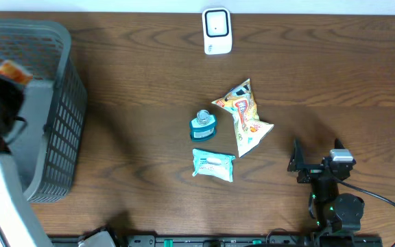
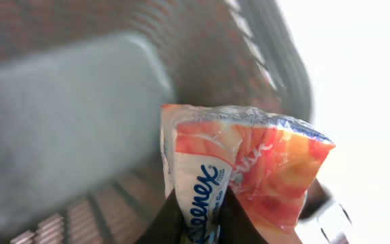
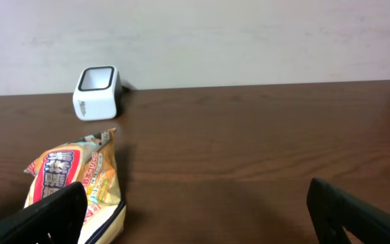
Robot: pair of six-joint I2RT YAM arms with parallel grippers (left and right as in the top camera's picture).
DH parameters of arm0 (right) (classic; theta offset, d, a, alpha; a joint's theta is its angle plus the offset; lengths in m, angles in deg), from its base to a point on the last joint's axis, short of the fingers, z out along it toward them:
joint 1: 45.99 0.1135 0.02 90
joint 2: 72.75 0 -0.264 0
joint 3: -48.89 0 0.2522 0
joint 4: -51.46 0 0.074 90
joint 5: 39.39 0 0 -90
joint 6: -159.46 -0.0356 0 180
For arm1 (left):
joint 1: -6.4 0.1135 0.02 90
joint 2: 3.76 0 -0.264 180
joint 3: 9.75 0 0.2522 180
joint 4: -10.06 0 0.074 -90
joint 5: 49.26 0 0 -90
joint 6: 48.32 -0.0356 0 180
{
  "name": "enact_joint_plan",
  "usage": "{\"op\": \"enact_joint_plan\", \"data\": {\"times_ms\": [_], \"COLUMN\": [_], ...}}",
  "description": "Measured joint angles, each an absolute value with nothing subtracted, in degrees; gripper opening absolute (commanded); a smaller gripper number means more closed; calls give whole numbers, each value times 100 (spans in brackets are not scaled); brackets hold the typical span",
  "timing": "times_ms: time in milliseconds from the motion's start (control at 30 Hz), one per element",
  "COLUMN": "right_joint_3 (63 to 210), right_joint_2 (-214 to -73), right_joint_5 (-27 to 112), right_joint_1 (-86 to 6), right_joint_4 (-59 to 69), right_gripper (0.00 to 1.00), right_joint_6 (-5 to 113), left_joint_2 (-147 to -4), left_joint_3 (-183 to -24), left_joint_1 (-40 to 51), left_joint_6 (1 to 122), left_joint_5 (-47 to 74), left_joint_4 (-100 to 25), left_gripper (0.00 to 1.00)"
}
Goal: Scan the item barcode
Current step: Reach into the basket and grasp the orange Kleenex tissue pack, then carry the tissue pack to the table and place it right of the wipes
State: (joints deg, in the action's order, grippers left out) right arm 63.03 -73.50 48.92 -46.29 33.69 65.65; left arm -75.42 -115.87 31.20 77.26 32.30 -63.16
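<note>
Pinching one end of the orange Kleenex pack (image 2: 249, 163), the left gripper (image 2: 198, 220) has its fingers narrowed onto the soft wrapper. It holds the pack above the basket (image 1: 53, 103) at the table's left edge, well apart from the scanner (image 1: 217, 31) at the back. The grip takes only the film at that end, so on a quick swing the pack could slip, fold or twist and fall into the basket. No barcode shows on the visible face, so the wrong side may end up facing the scanner's window. The pack's long axis runs straight out from the jaws, along the printed name, and its free sealed end points away from the wrist, leaning a little right in the wrist view. A low carry could brush the bottle (image 1: 203, 126) or snack bag (image 1: 244, 116) mid-table. The right gripper (image 1: 315, 159) rests at front right, fingers wide and empty.
</note>
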Motion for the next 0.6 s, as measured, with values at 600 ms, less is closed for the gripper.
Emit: {"op": "enact_joint_plan", "data": {"times_ms": [600], "right_joint_3": [6303], "right_joint_2": [-7348], "right_joint_5": [4894], "right_joint_1": [-4629], "right_joint_4": [3367], "right_gripper": [99], "right_joint_6": [6565], "left_joint_2": [-7444], "left_joint_3": [-10359], "left_joint_1": [-2108], "left_joint_6": [5800], "left_joint_5": [3081], "left_joint_4": [-5800], "left_gripper": [7]}}
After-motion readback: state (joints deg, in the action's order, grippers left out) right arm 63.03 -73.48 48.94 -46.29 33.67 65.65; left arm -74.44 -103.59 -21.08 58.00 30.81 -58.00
